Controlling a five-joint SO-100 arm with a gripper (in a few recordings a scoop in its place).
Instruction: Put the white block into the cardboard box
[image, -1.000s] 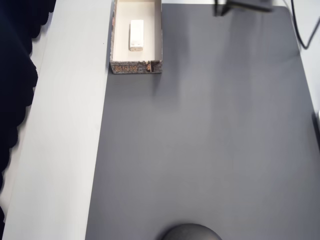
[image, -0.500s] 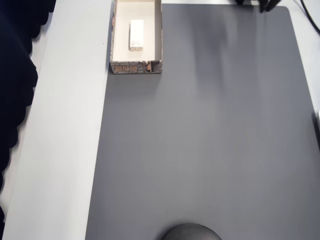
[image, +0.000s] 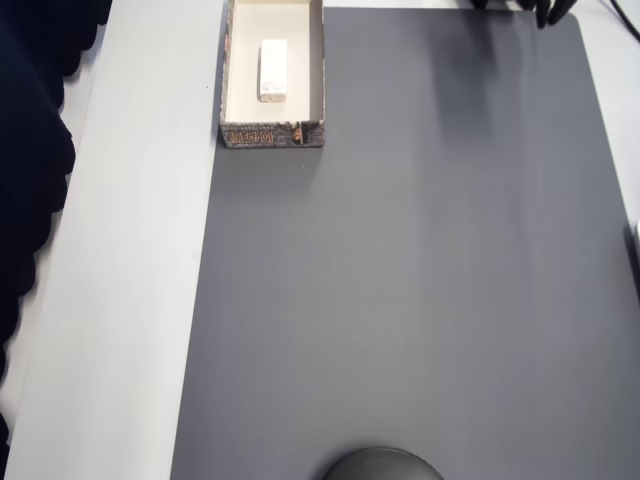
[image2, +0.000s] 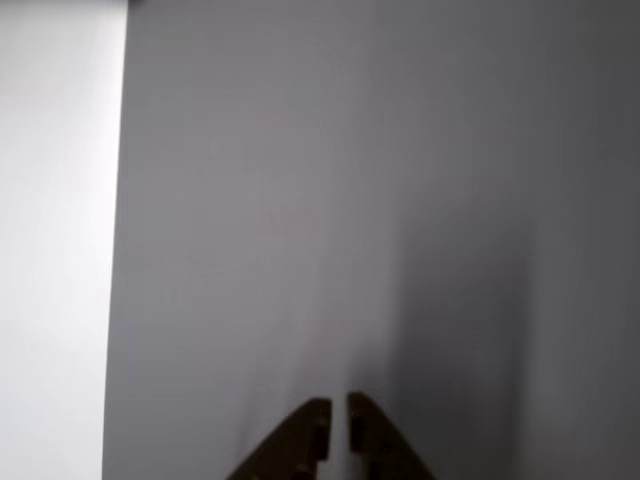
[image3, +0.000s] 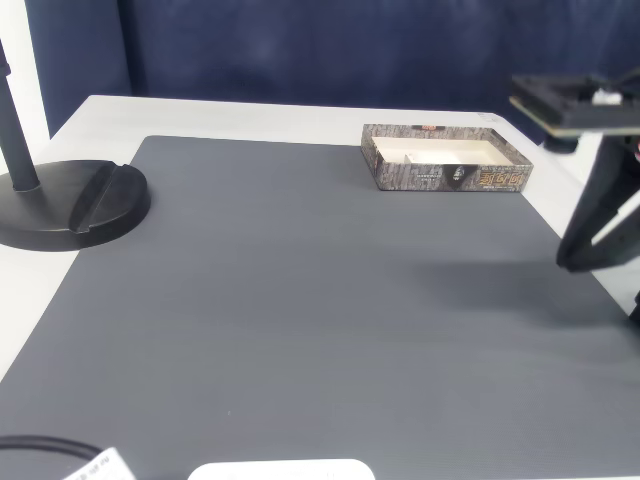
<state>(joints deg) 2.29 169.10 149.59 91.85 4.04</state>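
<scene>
The white block (image: 273, 70) lies lengthwise inside the cardboard box (image: 318, 70), which stands at the top left corner of the grey mat in the overhead view. The fixed view shows the box (image3: 445, 176) at the mat's far side, its patterned wall facing the camera. My gripper (image: 545, 10) is far from it, just a dark tip at the top right edge of the overhead view. Its dark fingers hang at the right edge of the fixed view (image3: 572, 255). In the wrist view the gripper (image2: 340, 425) is shut over bare mat, with nothing between the tips.
The grey mat (image: 400, 280) covers most of the table, with a white strip (image: 130, 250) along its left. A black round stand base (image3: 70, 205) sits at the mat's left in the fixed view. Dark cloth (image: 25, 150) borders the overhead view's left edge.
The arm has drawn back toward the top right, leaving just a dark tip at the overhead view's edge. Block and box have not moved.
</scene>
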